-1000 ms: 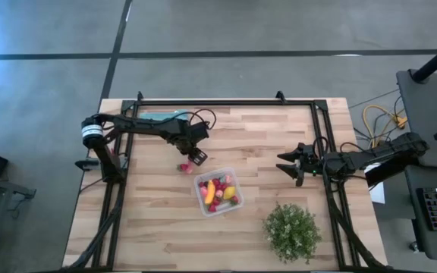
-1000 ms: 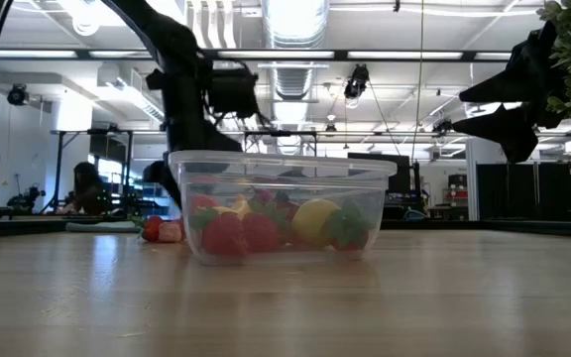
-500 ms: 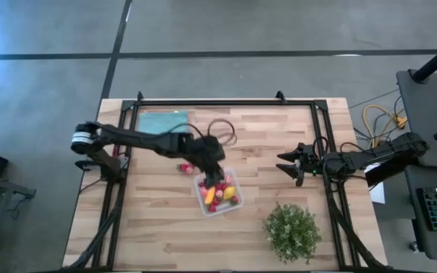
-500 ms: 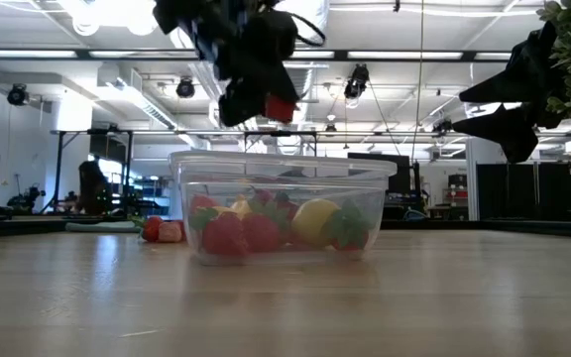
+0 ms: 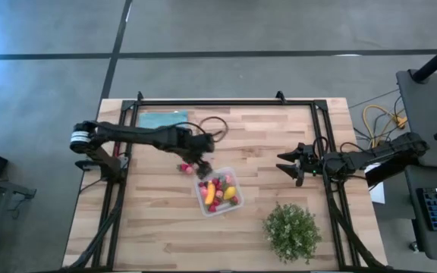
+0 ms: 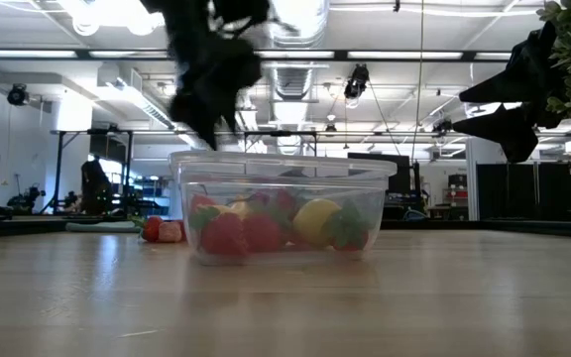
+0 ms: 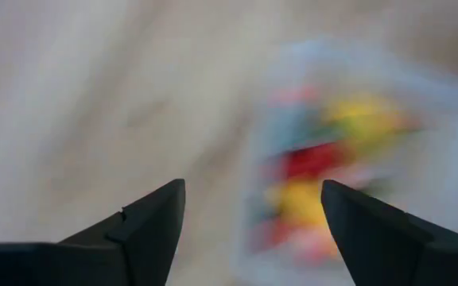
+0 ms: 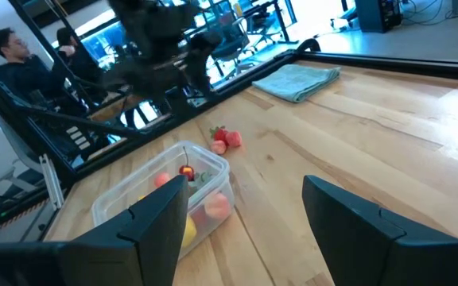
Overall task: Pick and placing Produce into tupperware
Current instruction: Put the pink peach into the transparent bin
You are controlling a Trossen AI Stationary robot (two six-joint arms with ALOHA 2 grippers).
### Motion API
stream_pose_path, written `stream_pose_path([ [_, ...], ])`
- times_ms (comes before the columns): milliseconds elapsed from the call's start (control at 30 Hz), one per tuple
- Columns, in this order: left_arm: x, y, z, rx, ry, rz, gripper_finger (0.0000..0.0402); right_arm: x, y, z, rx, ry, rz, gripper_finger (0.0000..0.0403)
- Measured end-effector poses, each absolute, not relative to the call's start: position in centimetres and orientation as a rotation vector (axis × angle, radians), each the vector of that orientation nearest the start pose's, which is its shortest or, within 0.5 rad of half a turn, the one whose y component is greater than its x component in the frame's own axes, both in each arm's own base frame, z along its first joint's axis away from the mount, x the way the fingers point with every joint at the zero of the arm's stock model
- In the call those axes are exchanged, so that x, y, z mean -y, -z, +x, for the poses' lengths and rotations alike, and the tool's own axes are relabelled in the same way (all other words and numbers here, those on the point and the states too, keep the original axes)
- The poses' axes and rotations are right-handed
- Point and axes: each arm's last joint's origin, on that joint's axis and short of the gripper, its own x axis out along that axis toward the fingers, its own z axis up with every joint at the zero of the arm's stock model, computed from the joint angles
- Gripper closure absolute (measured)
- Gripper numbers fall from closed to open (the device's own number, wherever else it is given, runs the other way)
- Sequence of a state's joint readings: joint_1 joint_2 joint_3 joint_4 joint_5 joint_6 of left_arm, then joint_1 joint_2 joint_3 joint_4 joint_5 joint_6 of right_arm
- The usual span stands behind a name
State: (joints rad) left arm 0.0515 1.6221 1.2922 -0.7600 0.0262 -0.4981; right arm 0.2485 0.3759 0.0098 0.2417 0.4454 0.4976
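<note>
The clear tupperware (image 5: 218, 191) stands mid-table, with red, pink, yellow and orange produce (image 6: 266, 223) inside. Three loose red and pink pieces (image 5: 183, 167) lie on the wood to its left; the right wrist view also shows these pieces (image 8: 225, 139). My left gripper (image 5: 203, 162) hangs open and empty above the box's far left corner, tilted downward. In the blurred left wrist view my left gripper (image 7: 253, 210) has the tupperware (image 7: 332, 167) ahead of it. My right gripper (image 5: 283, 164) waits open at the table's right side, level, facing the tupperware (image 8: 165, 199).
A green leafy bush (image 5: 292, 231) stands near the front right. A folded teal cloth (image 5: 161, 119) lies at the far left, with a dark cable loop (image 5: 215, 123) beside it. Black frame rails (image 5: 226, 102) run along the table's far and side edges.
My left gripper has risen from the table beside the loose pieces, carrying a red piece, and swung right to above the tupperware. It has let go there: the red piece no longer shows between its fingers. The gripper has then drawn slightly back to the left.
</note>
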Motion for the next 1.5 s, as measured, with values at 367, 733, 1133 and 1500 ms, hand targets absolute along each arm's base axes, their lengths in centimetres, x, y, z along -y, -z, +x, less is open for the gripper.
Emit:
stream_pose_path([
  [367, -3.7, -21.0, 28.3, -1.412, -0.445, -0.429, 0.0121, -1.7, -15.7, 11.7, -0.066, 0.221, 0.453, 0.0163],
  [733, -4.9, -19.0, 30.1, -1.314, -0.483, -0.468, 0.0121, -1.7, -15.7, 11.7, -0.065, 0.222, 0.453, 0.0163],
  [1133, -5.7, -16.1, 30.8, -1.4, -0.481, -0.509, 0.0138, -1.7, -15.7, 11.7, -0.065, 0.221, 0.453, 0.0163],
  [1500, -5.7, -15.9, 31.0, -1.387, -0.478, -0.506, 0.0251, -1.7, -15.7, 11.7, -0.065, 0.221, 0.453, 0.0163],
])
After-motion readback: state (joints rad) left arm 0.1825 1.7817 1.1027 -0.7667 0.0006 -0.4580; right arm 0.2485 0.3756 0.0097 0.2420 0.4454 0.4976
